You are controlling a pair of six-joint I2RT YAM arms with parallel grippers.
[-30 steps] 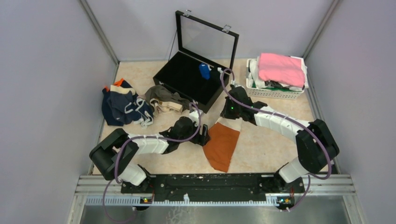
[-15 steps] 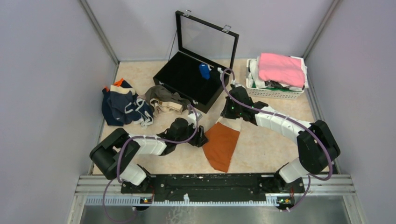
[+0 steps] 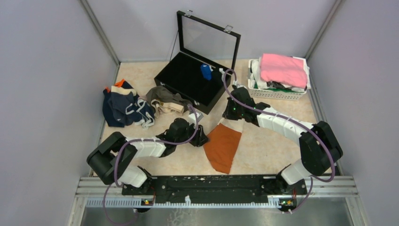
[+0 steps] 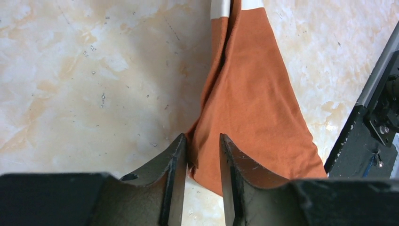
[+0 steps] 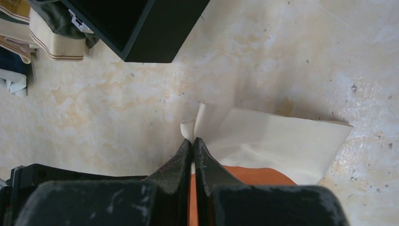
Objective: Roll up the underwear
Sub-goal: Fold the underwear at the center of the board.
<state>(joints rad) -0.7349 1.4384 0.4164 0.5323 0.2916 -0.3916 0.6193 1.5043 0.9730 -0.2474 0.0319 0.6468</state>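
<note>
A rust-orange underwear (image 3: 225,146) with a white waistband (image 5: 273,136) lies partly raised off the table between the two arms. My right gripper (image 3: 231,120) is shut on the waistband's corner (image 5: 193,140) and pinches a small fold of it. At the left edge of the orange cloth (image 4: 254,103), my left gripper (image 3: 202,139) has its jaws a narrow gap apart (image 4: 202,137). A fold of that edge sits between them, against the left finger.
More underwear lies at the left: a navy pile (image 3: 123,109) and an olive-brown one (image 3: 164,99). An open black case (image 3: 188,80) with a blue roll (image 3: 206,71) stands at the back. At the back right, a white basket (image 3: 277,93) holds a pink cloth (image 3: 283,69).
The left gripper's jaws have narrowed round the orange cloth's left edge, and the left arm has shifted slightly left. The right gripper has not moved.
</note>
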